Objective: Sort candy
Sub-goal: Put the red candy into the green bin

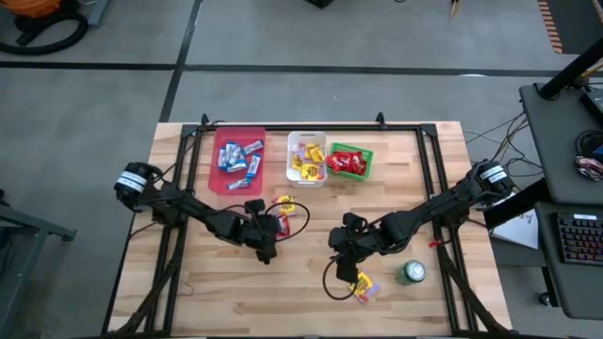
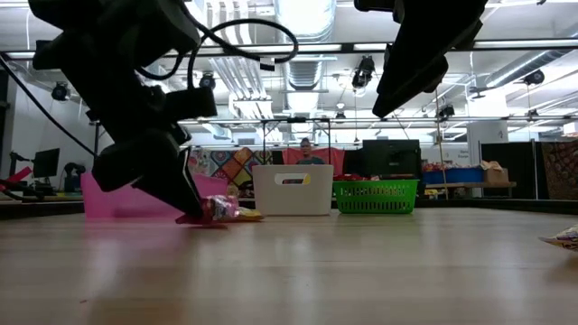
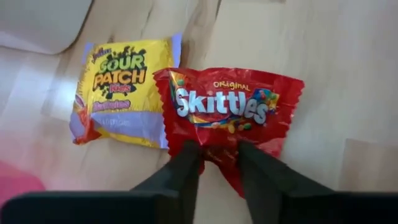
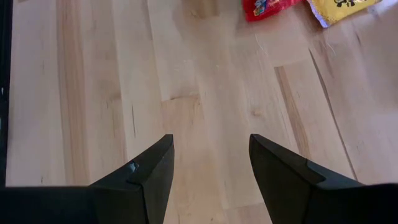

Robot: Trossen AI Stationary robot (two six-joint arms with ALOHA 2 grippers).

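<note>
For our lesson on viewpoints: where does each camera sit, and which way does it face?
High: overhead, looking down; both arms, pale wooden table.
Low: at table height, facing the room; arms drop in from above.
Left wrist: past the left gripper, fingers pinching the red Skittles packet.
Right wrist: past the open right gripper, over bare wood.
Shared: left wrist and high both show the yellow Sour Patch packet.

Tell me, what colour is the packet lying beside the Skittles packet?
Yellow, with purple edges: the Sour Patch packet, clearest in the left wrist view.
</note>
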